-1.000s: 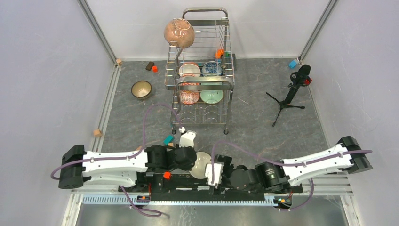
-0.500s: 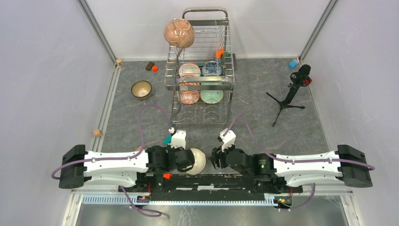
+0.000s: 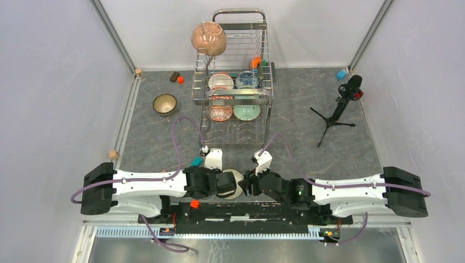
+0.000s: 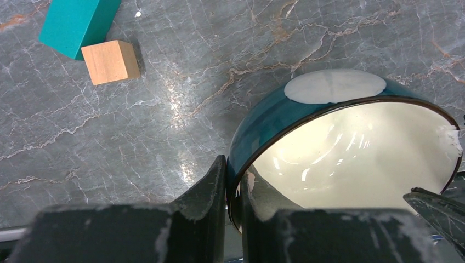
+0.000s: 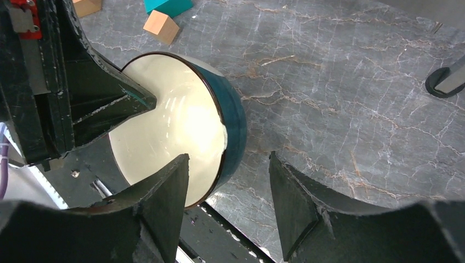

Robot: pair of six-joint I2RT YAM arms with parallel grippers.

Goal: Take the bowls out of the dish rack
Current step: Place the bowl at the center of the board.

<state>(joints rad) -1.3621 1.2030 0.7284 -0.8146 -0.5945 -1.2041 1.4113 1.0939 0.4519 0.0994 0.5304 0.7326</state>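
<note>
The teal-and-white bowl (image 3: 237, 184) hangs tipped on its side just above the table's near edge. My left gripper (image 4: 234, 181) is shut on its rim, one finger inside and one on the teal wall (image 4: 263, 118). My right gripper (image 5: 227, 159) is open at the bowl's (image 5: 175, 118) opposite side, with the rim standing between its spread fingers and no contact showing. The dish rack (image 3: 238, 96) stands at the back. It holds white (image 3: 221, 81), blue-patterned (image 3: 247, 79), red-patterned (image 3: 221, 112) and pale green (image 3: 247, 112) bowls. A pink-brown speckled bowl (image 3: 209, 38) perches on its top corner.
A dark patterned bowl (image 3: 164, 103) sits on the table left of the rack. A microphone tripod (image 3: 335, 109) stands at the right. A teal block (image 4: 77, 22) and a wooden cube (image 4: 111, 61) lie near my left gripper. Other small blocks (image 3: 176, 77) lie by the back wall.
My right gripper moved down to the bowl's right side and its jaws narrowed. The left gripper shifted the held bowl slightly back.
</note>
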